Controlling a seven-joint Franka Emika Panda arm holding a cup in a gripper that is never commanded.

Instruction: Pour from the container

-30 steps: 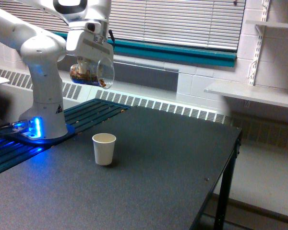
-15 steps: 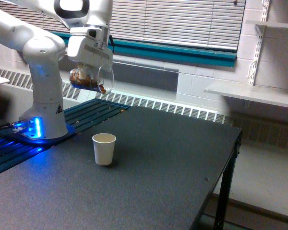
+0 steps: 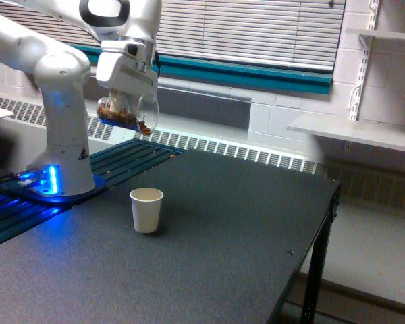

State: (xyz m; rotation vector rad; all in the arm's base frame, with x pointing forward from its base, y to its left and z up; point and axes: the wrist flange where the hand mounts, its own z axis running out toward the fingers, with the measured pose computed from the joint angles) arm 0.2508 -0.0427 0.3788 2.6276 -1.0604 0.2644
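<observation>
Clamped on the tilted clear cup [image 3: 128, 111], my gripper [image 3: 125, 94] is hanging high above the paper cup [image 3: 146, 210], so I'm risking brown granules scattering onto the black table [image 3: 209, 256].

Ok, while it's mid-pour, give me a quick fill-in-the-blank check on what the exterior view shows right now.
1. The clear container held by the gripper has ____ granular bits inside.
2. The white paper cup stands ____ on the dark table.
3. In the exterior view, the container hangs ____ the paper cup, not touching it.
4. The light glowing at the arm's base is ____.

Missing words: brown; upright; above; blue
</observation>
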